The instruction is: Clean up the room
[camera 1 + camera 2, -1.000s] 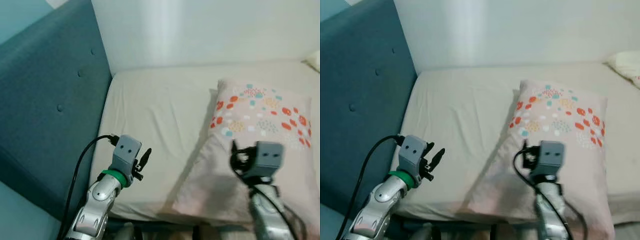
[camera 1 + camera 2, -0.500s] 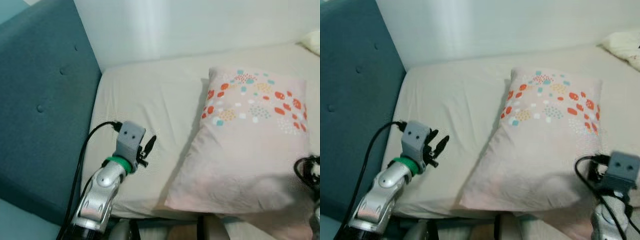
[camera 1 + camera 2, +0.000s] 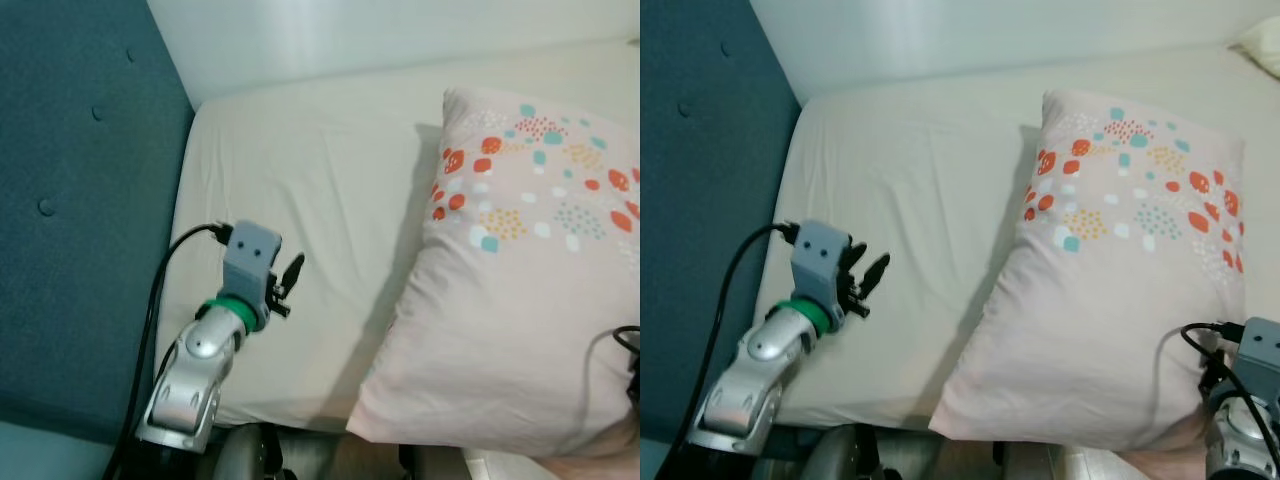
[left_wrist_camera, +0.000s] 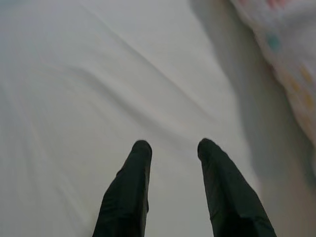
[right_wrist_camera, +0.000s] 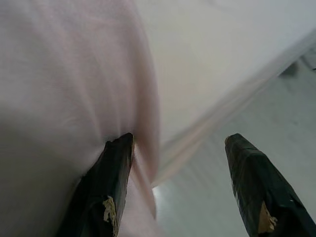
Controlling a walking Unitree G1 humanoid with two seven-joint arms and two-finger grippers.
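So the bed [image 3: 300, 190] runs across the whole scene, with the headboard [image 3: 80, 200] standing along its left edge and the wall [image 3: 990, 30] behind its far edge. The pillow [image 3: 1120, 290] lies on the right half of the bed, its near corner reaching out to the front edge. The left gripper [image 3: 290, 283] hangs over the bed's front-left part, just right of the headboard and well apart from the pillow. The right gripper [image 5: 180, 148] sits at the pillow's near right edge, down by the bed's front edge, one finger [image 5: 111, 182] touching the pillow.
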